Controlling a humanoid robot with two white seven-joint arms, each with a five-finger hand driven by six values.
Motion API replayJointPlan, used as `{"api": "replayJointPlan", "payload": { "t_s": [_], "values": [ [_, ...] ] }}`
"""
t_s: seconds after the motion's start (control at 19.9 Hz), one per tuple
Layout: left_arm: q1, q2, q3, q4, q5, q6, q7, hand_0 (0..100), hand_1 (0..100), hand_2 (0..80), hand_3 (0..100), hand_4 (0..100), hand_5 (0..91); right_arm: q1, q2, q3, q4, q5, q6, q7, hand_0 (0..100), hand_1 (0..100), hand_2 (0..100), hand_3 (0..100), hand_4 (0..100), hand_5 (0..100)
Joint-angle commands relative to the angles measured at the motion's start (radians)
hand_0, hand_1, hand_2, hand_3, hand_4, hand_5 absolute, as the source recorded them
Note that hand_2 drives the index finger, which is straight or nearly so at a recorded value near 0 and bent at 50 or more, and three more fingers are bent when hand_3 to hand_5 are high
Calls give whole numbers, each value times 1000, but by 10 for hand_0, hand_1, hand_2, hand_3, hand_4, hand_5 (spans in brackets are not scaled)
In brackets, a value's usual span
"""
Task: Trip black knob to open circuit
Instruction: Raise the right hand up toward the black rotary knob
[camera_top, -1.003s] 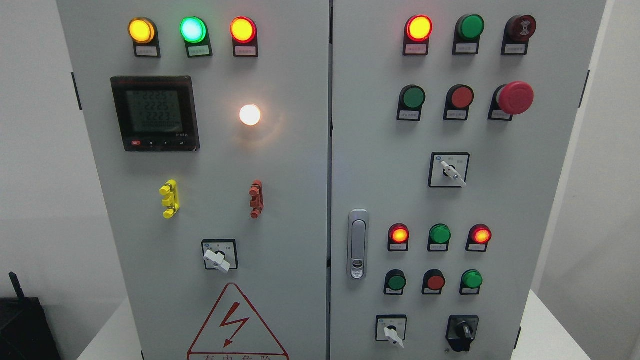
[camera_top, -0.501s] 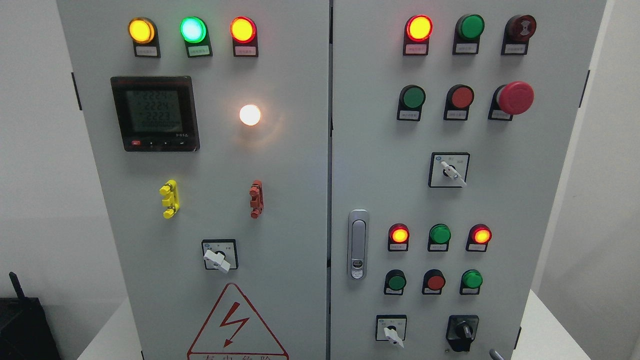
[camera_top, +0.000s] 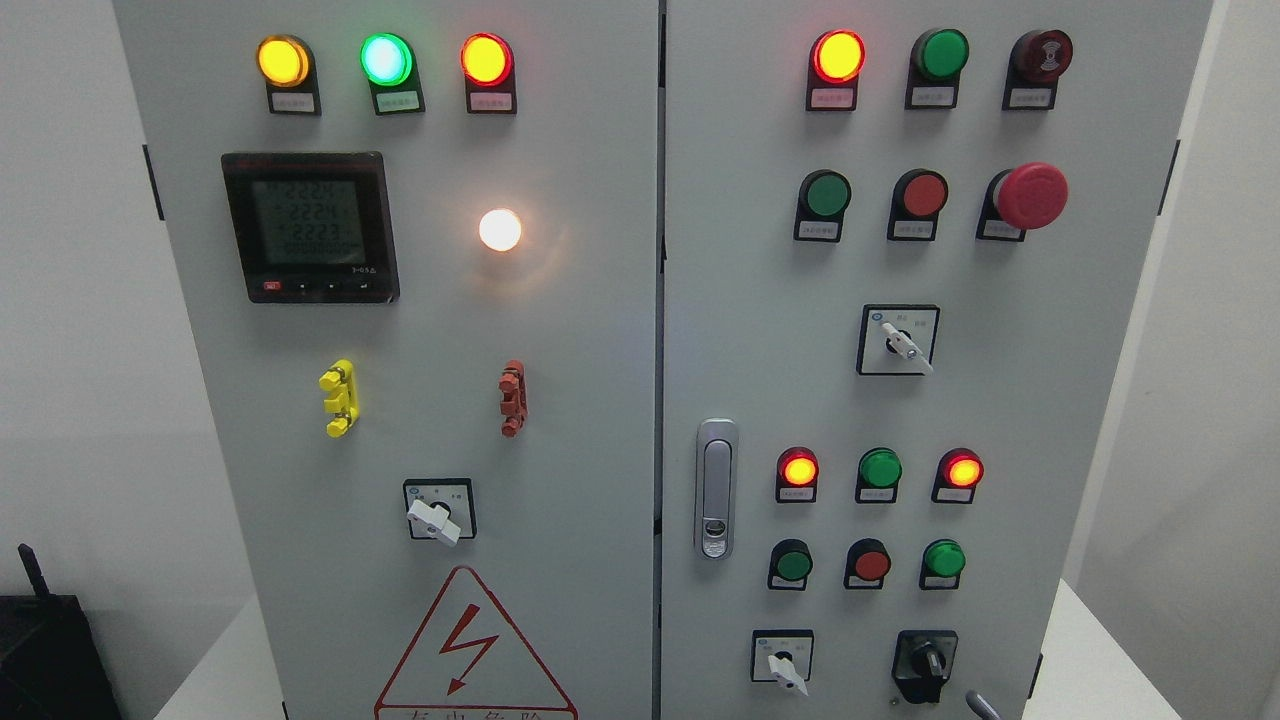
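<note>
Grey sheet-metal electrical cabinet (camera_top: 600, 330) with two doors fills the view, and everything on it is mounted to the door faces. The black rotary knob (camera_top: 925, 662) on its black square base sits at the bottom right of the right door, beside a white-handled selector switch (camera_top: 783, 664). Just below and to the right of the knob, a thin grey fingertip of the right hand (camera_top: 981, 705) pokes up at the lower edge, close to the knob but apart from it; whether that hand is spread or curled cannot be told. The cabinet stands on a white tabletop (camera_top: 1090, 660) before pale walls. A black box (camera_top: 50, 650) sits at the lower left.
</note>
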Motion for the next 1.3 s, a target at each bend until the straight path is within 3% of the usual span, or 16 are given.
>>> {"api": "replayJointPlan", "payload": {
  "t_s": [0.0, 1.25],
  "values": [
    [0, 0, 1, -25, 0, 1, 0, 120, 389, 0, 0, 0, 0, -5, 1, 26, 5, -1, 0, 1, 0, 64, 0, 990, 911, 825],
    [0, 0, 0, -25, 0, 0, 0, 120, 389, 0, 0, 0, 0, -26, 2, 42, 25, -1, 8, 3, 0, 58, 0, 995, 917, 834]
  ]
}}
